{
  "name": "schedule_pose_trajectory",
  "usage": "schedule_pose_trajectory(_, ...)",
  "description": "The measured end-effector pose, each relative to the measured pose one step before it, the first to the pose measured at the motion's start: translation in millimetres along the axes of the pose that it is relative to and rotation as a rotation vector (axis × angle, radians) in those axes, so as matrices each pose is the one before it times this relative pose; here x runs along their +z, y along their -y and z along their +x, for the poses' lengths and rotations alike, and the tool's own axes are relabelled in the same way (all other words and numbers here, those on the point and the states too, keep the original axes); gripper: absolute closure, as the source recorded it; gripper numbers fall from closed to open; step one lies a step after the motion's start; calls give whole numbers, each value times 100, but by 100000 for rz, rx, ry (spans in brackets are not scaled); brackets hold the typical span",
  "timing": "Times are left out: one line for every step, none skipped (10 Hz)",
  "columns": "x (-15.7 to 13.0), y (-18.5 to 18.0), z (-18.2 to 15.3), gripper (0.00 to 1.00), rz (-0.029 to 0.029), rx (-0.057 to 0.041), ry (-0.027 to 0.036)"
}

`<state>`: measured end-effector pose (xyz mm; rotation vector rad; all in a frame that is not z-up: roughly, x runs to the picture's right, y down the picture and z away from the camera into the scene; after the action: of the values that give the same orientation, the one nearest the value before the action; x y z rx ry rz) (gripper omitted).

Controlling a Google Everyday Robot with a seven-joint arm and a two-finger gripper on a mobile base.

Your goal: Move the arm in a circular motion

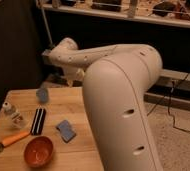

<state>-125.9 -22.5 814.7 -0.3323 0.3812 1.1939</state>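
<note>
Our arm (120, 100) looms over the right side of the desk (63, 107). It looks bulky and rigid, so we expect a heavy swing with nothing to grasp. The pincer (74, 79) hangs above the desk's far edge, apparently empty; we cannot tell its opening.
</note>
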Motion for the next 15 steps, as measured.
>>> schedule_pose_trajectory(-231, -2849, 1089, 35, -1718, -7974, -742)
schedule_pose_trajectory(-476, -4377, 1938, 35, -3656, -11961, -786)
schedule_pose_trajectory(-20, -1968, 1571, 35, -1931, -5559, -1602)
schedule_pose_trajectory(202, -1015, 1456, 35, -868, -3458, -1747)
schedule_pose_trajectory(817, -990, 3299, 35, -3264, -1605, -4676)
schedule_pose_trajectory(801, 399, 2353, 35, -1359, 2207, -3397)
schedule_pose_trajectory(950, 857, 2799, 35, -2080, 5100, -3668)
schedule_pose_trajectory(1093, 1943, 3101, 35, -1523, 8407, -3348)
schedule_pose_trajectory(712, 1905, 1992, 35, -738, 7147, -1795)
schedule_pose_trajectory(549, 2391, 1824, 35, -204, 8216, -1158)
schedule_pose_trajectory(339, 2268, 1093, 35, 565, 6839, -724)
schedule_pose_trajectory(204, 4611, 991, 35, 1905, 12615, 659)
schedule_pose_trajectory(4, 2723, 33, 35, 1465, 7020, 707)
schedule_pose_trajectory(-163, 2468, -540, 35, 1273, 6422, 1540)
schedule_pose_trajectory(-635, 4850, -1829, 35, 2800, 12682, 3648)
